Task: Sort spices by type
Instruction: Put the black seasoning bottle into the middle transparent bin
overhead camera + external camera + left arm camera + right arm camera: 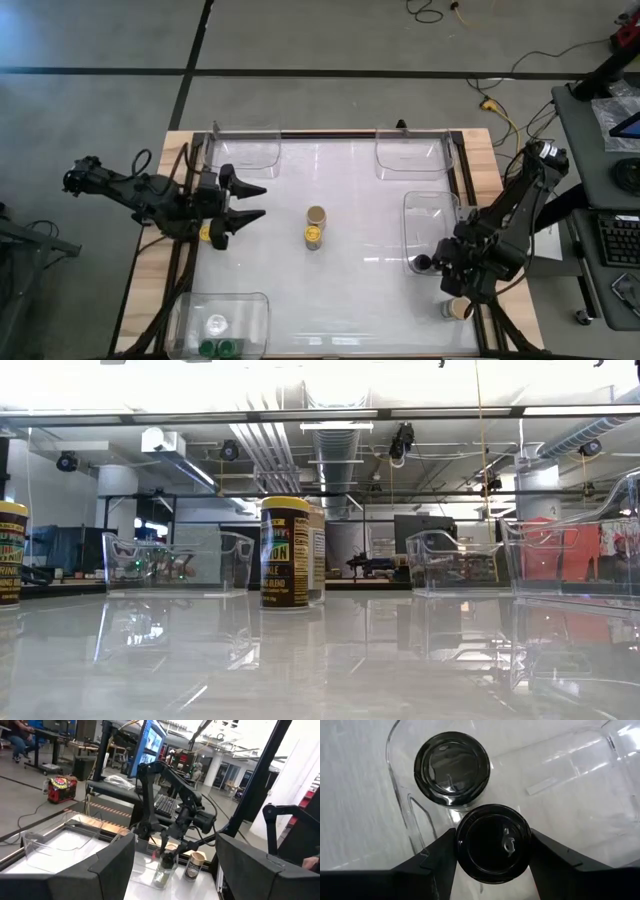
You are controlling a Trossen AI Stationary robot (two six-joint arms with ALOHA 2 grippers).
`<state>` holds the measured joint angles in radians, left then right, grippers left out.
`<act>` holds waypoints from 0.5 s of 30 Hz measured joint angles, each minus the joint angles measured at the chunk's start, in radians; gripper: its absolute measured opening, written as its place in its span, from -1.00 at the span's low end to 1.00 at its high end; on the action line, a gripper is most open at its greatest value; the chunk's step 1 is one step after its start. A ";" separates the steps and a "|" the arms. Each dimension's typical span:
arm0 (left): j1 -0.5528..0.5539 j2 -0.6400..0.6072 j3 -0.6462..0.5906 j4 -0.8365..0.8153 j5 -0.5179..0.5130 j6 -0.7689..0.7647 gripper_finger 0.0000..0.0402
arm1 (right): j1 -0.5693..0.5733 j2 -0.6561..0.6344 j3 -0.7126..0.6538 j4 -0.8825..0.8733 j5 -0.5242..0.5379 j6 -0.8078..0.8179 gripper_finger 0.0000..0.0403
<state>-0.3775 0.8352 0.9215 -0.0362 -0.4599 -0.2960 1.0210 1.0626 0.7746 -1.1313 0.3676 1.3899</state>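
Between the right claw's [492, 857] opening fingers sits a black-lidded jar [493, 842], another black-lidded jar [452, 767] at eleven o'clock; left claw [255, 200] gapes empty.

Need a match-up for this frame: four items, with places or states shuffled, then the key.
Items:
1. right claw
2. two green-lidded round jars
3. yellow-lidded round jar beside a tan-lidded round jar
4. left claw

Places or states:
A. open, holding nothing
B. standing in a clear plastic corner tray
C. opening around a black-lidded round jar
D. free-standing mid-table, outside any tray

Pairs: 1-C, 2-B, 3-D, 4-A
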 joint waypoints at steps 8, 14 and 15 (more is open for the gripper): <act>0.000 0.002 0.000 -0.005 0.000 -0.007 0.30 | 0.000 0.001 -0.001 0.023 0.000 0.028 0.00; 0.000 0.001 0.000 -0.011 0.000 -0.008 0.30 | 0.000 0.001 -0.001 0.025 -0.001 0.039 0.04; 0.000 0.001 0.000 -0.011 0.000 -0.008 0.30 | 0.000 0.001 -0.001 0.028 -0.001 0.039 0.04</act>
<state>-0.3779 0.8364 0.9215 -0.0474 -0.4599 -0.3038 1.0206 1.0634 0.7734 -1.1036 0.3667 1.4292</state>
